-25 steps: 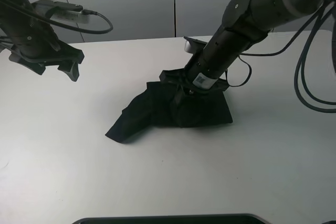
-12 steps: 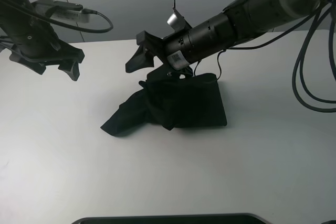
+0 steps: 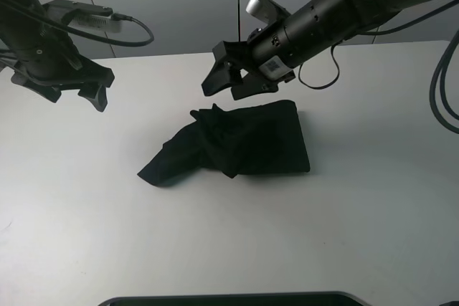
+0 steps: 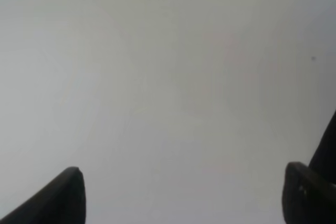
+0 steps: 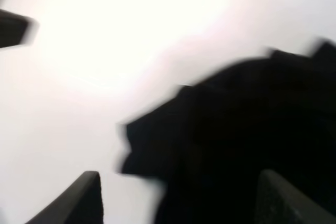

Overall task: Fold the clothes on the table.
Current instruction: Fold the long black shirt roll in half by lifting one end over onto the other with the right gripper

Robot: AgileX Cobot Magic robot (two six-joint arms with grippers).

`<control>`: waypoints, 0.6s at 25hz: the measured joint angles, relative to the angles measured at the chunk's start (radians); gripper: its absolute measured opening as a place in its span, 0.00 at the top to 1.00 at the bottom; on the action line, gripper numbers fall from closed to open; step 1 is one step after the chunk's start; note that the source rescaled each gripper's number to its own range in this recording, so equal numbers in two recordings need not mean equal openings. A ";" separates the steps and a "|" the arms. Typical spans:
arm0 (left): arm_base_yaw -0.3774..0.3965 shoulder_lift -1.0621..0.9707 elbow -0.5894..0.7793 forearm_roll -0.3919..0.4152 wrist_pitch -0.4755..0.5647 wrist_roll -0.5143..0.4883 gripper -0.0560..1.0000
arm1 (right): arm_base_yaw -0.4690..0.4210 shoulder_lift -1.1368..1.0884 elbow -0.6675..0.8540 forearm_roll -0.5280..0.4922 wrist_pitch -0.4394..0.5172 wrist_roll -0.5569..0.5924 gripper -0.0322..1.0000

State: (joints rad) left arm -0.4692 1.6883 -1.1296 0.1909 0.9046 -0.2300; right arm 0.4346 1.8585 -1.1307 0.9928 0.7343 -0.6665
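Well, from the high camera, the black garment (image 3: 247, 145) lies near the middle of the white table (image 3: 344, 234). Its right part is a fairly flat, squared panel. Its left part trails off into a rumpled tail that points toward the near-left.

The right gripper (image 3: 226, 85) hangs just above the garment's far-left corner. Its fingers are spread and hold nothing, and it is clear of the cloth. The left gripper (image 3: 77, 98) is well apart, over bare table at the far left, and it too is spread and empty.

I'd say the fold is half made and this is a pause between grasps.

The left wrist camera shows only plain tabletop (image 4: 157, 77) between two dark fingertips (image 4: 68, 195) set wide apart. The garment's tail is in reach of that arm.

The right wrist camera is blurred. It does show the garment's bunched edge (image 5: 247, 135) below and ahead of the parted fingers (image 5: 84, 198), with nothing between them.

To my eye, the next move calls for a pinch on the loose tail. The tail would then be carried over the flat panel so the edges line up. Either arm is in place for that, since neither would have to cross a long way first.
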 joint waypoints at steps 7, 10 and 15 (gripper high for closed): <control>0.000 0.000 0.000 0.004 0.012 0.000 0.01 | -0.036 -0.020 0.036 -0.309 0.103 0.349 0.23; 0.000 0.000 0.000 0.004 0.015 0.000 0.00 | -0.034 -0.003 0.090 -0.184 0.104 0.303 0.22; 0.000 0.000 0.000 0.006 0.017 0.000 0.00 | -0.026 0.059 0.125 0.070 0.098 0.128 0.21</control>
State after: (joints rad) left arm -0.4692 1.6883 -1.1296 0.1967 0.9220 -0.2300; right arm 0.4090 1.9173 -1.0061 1.0633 0.8326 -0.5387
